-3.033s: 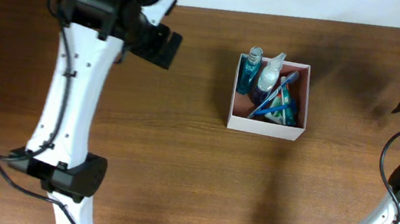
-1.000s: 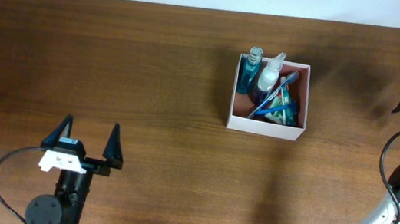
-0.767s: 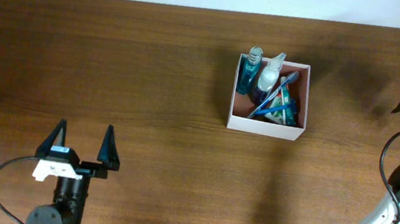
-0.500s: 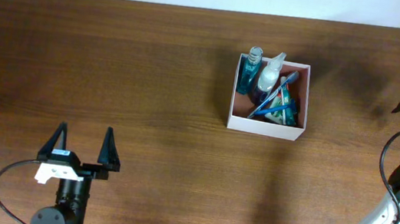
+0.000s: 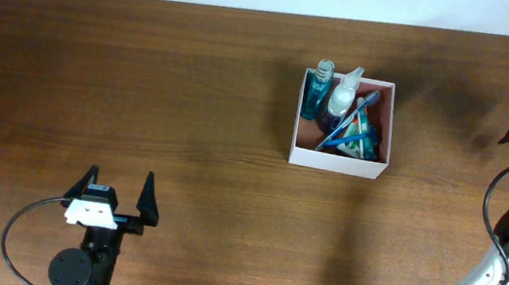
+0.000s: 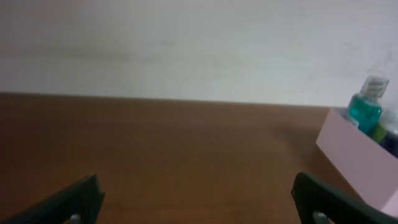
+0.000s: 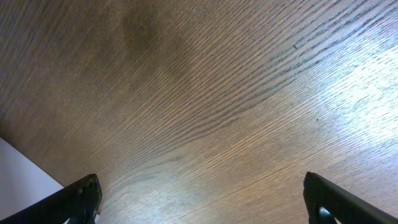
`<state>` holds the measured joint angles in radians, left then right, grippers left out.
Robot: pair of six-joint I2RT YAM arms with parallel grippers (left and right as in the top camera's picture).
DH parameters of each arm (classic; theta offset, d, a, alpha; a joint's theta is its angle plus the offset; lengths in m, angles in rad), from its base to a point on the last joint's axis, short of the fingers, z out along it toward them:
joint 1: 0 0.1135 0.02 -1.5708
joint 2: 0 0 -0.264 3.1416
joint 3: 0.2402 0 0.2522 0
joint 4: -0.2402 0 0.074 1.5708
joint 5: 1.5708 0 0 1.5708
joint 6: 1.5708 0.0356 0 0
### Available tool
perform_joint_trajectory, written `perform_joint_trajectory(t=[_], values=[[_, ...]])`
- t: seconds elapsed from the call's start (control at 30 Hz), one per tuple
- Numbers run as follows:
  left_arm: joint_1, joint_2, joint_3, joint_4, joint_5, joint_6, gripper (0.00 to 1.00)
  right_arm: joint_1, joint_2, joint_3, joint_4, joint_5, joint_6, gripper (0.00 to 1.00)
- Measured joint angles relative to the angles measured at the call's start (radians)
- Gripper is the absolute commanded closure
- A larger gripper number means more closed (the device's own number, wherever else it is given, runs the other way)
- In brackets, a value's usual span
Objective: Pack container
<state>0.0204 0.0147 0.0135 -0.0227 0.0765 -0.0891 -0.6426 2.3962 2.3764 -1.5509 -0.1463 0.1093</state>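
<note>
Container, square and open-topped with thin white walls (image 5: 336, 160) and a pinkish-brown inside, sits on the dark brown wooden table (image 5: 194, 76), far half, right of centre. Packed inside: teal-blue clear bottle (image 5: 320, 84), white spray bottle (image 5: 342, 97), blue toothbrush (image 5: 343, 127), and a green packet (image 5: 363, 142), partly covered. Left gripper (image 5: 119, 184) is near the front edge, well apart from the container, fingers spread wide, nothing between. Right gripper (image 7: 208, 202): only the tips show, wide apart over bare wood. Overhead it is cut off at the right edge.
</note>
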Motion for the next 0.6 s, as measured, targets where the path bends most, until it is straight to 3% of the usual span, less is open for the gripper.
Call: perform_joint_trajectory(t=[0.6], values=[[0.000, 0.000, -0.001, -0.044, 0.032, 0.090, 0.01, 0.000, 0.000, 0.000, 0.000, 0.000, 0.000, 0.01]])
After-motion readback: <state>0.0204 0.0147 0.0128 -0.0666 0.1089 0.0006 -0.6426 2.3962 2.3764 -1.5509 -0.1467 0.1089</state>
